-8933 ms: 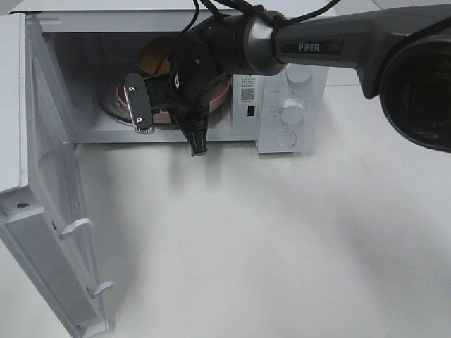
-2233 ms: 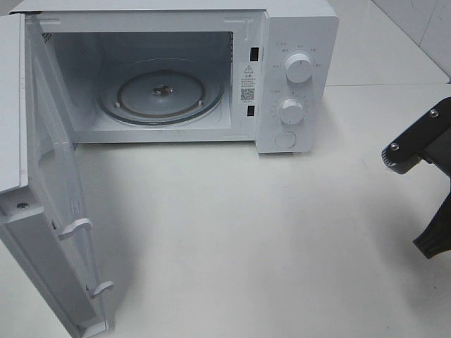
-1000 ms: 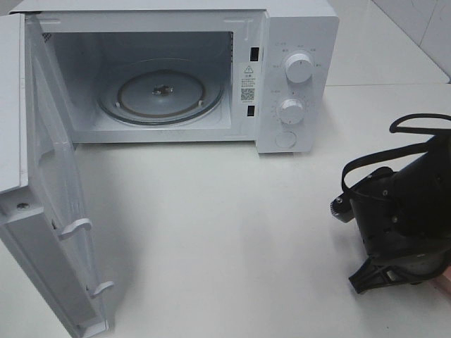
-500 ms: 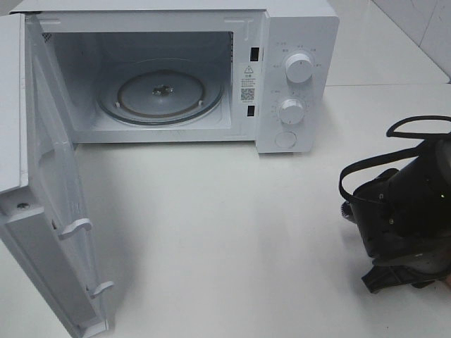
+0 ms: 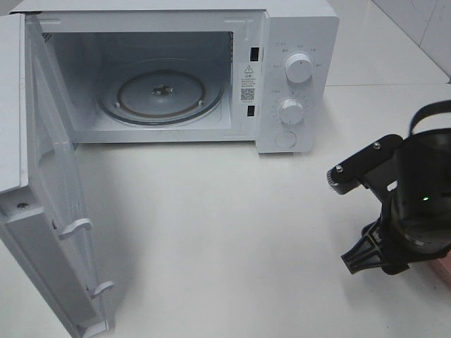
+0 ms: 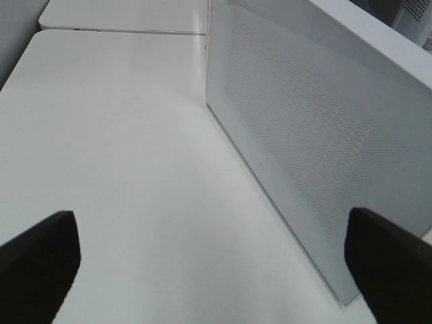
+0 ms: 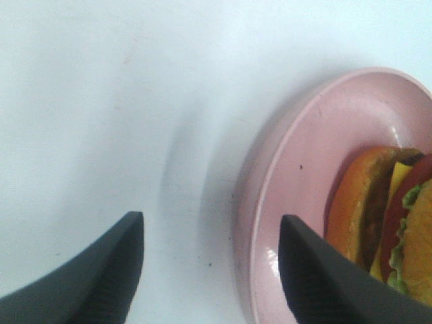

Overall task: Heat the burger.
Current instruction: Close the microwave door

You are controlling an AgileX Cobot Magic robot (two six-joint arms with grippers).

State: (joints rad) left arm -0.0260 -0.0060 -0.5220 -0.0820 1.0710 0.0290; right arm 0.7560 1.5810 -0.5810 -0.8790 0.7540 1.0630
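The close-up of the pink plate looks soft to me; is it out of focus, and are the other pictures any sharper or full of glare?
Right wrist view: the burger and pink plate are blurred, the plate throwing a soft shadow on the table. Left wrist view: the tool's fingers are dark blurs; the microwave's side is sharper. High view: even light, crisp microwave, no strong glare.

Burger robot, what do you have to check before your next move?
1. Microwave door open: ok.
2. Glass turntable bare: ok.
3. Burger on the pink plate, upright: ok.
4. Right gripper open, its fingers either side of the plate's rim: ok.
5. Left gripper open, holding nothing: ok.
6. Plate standing on the table: ok.
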